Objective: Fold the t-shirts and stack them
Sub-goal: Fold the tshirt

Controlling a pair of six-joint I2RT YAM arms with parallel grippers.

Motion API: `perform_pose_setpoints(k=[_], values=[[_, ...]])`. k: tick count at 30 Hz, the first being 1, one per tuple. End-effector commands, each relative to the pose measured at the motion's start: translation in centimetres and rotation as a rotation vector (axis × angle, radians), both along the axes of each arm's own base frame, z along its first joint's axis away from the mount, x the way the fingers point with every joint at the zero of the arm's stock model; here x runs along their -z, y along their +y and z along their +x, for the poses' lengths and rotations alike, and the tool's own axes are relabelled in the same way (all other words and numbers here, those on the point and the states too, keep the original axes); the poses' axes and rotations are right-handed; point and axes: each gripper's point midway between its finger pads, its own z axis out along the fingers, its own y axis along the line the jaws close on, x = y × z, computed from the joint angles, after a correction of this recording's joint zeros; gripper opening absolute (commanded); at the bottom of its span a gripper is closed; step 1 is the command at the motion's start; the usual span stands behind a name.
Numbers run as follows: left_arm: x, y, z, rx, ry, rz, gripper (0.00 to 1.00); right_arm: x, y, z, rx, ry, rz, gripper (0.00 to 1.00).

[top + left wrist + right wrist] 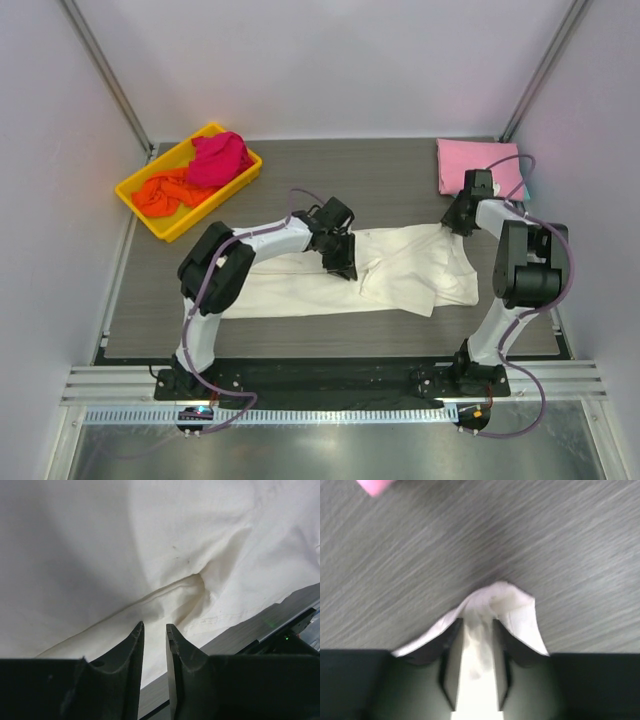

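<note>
Progress: early to middle stage, by my reading. Far left, the yellow tray point(143, 213) holds an orange t-shirt point(160, 193) and a magenta t-shirt point(220, 158), both crumpled and neither folded. The left gripper point(154, 626) sits low over the middle of the cream-white t-shirt point(410, 265). Its jaws stand a narrow gap apart with nothing between them, and the cloth lies under the tips, unpinched. The cream-white t-shirt stretches lengthwise across the centre of the table point(380, 180). Its left part is flat and its right part is doubled over in uneven, creased layers, so the fold is begun but not finished. The right gripper point(476, 622) is at the shirt's far right corner. The wrist view shows a peak of cream cloth filling the gap between its jaws, but they are opening and have let go of that corner. In the back right corner, a pink t-shirt point(465, 160) is folded into a neat rectangle. A teal sliver point(527, 189) shows at its right edge, possibly another folded shirt beneath, though too little shows to be sure. Judgement: one shirt, perhaps two, is stacked, the cream one is in progress, and the two in the tray are left.
</note>
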Motion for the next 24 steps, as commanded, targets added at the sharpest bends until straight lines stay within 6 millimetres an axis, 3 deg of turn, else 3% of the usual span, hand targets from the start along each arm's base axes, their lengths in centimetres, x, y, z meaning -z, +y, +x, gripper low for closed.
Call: perform_pose_setpoints(k=[1,4,8,10,14,17,21,22,24], values=[[-4.2,-1.4,0.7,0.065,-0.074,-0.108,0.26,-3.5,1.0,-0.8,-0.042,0.021,0.044,0.39],[-5.5,-2.2,0.2,0.094,-0.086,-0.185,0.3,-5.5,2.6,-2.3,-0.058,0.019,0.122,0.52],[-6.6,-2.2,-0.1,0.103,-0.125,-0.218,0.33,-6.4,2.4,-6.4,-0.012,0.099,0.113,0.53],[-6.5,-2.2,-0.3,0.108,-0.131,-0.221,0.34,-7.8,2.7,-8.1,0.002,0.086,0.121,0.53],[-6.2,-2.2,-0.9,0.119,-0.138,-0.214,0.34,-8.9,2.8,-11.9,0.037,0.114,0.11,0.53],[-5.8,-2.3,-1.6,0.124,-0.134,-0.2,0.34,-7.7,4.7,-15.2,0.043,0.163,0.152,0.52],[-5.0,-2.8,-2.1,0.132,-0.135,-0.194,0.35,-5.2,10.0,-19.0,0.043,0.198,0.307,0.5],[-5.0,-3.1,-2.2,0.134,-0.135,-0.198,0.35,-4.1,9.6,-20.1,0.066,0.214,0.256,0.5],[-4.6,-3.3,-2.2,0.139,-0.13,-0.198,0.35,-3.7,10.0,-20.9,0.09,0.199,0.241,0.5]])
